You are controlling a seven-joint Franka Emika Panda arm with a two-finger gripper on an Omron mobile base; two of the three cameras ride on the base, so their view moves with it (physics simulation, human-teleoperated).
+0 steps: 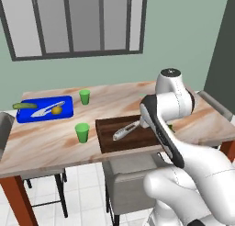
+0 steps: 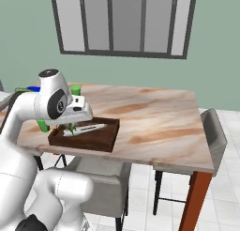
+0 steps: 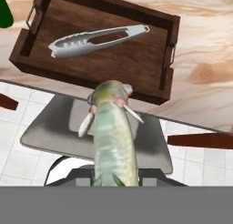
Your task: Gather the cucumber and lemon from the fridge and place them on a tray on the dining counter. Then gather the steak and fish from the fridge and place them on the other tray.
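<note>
My gripper (image 3: 116, 176) is shut on a greenish fish (image 3: 112, 132), whose head points toward the brown wooden tray (image 3: 136, 66). The fish hangs over a grey chair seat, just short of the counter's near edge. Silver tongs (image 3: 98, 38) lie inside that tray. In the left base view the blue tray (image 1: 67, 112) at the counter's far left carries the cucumber (image 1: 24, 105), the lemon (image 1: 56, 110) and a silver utensil; the brown tray (image 1: 106, 143) lies near the front edge beside my arm. In the right base view the hand (image 2: 77, 111) hovers at the brown tray's (image 2: 101, 142) near side. The steak is out of view.
Two green cups (image 1: 85, 96) (image 1: 82, 132) stand on the wooden dining counter (image 1: 119, 98) between the trays. A grey chair (image 3: 50, 127) is tucked under the counter below the fish. Another grey chair (image 2: 213, 131) sits at the counter's right end.
</note>
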